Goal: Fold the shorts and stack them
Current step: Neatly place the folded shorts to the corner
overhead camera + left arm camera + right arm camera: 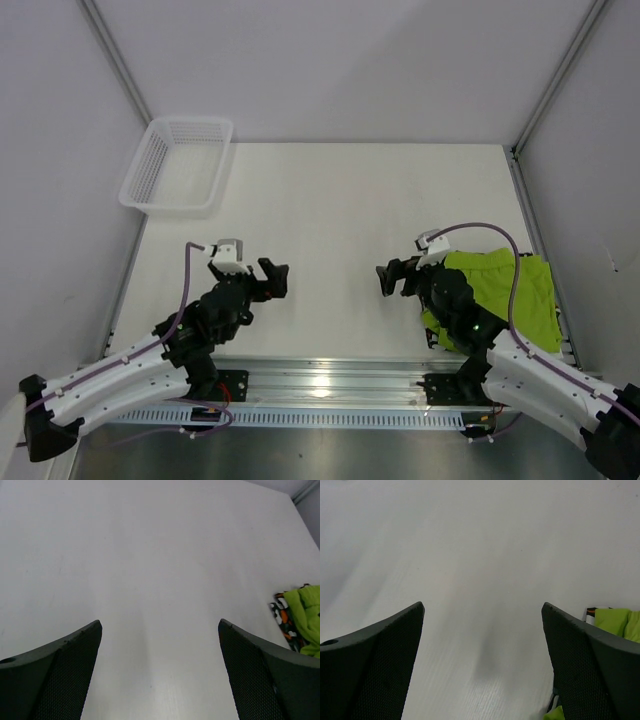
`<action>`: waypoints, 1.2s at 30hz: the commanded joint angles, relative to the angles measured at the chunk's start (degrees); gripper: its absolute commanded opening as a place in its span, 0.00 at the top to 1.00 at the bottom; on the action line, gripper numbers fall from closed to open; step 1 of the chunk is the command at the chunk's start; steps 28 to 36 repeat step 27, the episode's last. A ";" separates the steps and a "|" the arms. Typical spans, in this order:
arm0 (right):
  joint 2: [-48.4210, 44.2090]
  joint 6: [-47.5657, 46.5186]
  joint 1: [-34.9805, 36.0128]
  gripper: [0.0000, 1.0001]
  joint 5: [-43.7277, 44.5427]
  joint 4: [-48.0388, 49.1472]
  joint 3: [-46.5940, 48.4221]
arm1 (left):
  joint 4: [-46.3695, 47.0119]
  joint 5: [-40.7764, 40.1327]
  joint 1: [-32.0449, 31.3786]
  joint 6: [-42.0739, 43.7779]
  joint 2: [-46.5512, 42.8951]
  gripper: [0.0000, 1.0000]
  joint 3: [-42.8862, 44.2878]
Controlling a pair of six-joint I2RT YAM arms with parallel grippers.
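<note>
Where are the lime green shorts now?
Top view: lime green shorts lie at the right edge of the table, partly under the right arm, over the camouflage shorts.

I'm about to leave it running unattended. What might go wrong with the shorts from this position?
1. The green shorts lie bunched over the patterned shorts, so one grab may lift both together.
2. The pile sits close beside the right arm, near the right edge of the table, and the right tool points away from it. Swinging back, the arm or its purple cable might drag the cloth.
</note>
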 commanded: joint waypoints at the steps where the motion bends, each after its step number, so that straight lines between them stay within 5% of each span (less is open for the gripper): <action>1: 1.23 -2.54 1.36 0.00 7.97 9.06 -1.56 | -4.78 -7.18 0.22 1.00 -5.46 0.01 -4.66; 5: 4.40 -1.13 1.36 0.00 6.03 10.92 -2.18 | -11.10 -10.08 0.22 -3.83 -8.54 0.01 -7.05; 36: 6.43 1.06 1.36 0.00 6.46 8.81 -0.86 | -8.74 -10.79 0.22 -2.78 -11.97 0.01 -9.07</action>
